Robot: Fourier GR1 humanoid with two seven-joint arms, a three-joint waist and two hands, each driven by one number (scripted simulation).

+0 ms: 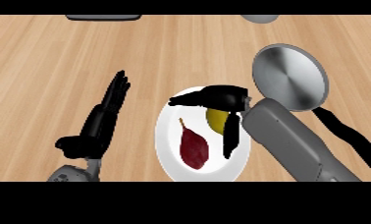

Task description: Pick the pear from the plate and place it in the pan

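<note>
Hovering over the pear (215,120), the right hand (221,98) curls fingers (231,137).

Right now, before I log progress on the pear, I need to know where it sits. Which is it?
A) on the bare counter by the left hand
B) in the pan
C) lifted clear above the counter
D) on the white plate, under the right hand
D: the yellow pear lies on the white plate, with the right hand over it; the pan holds nothing.
</note>
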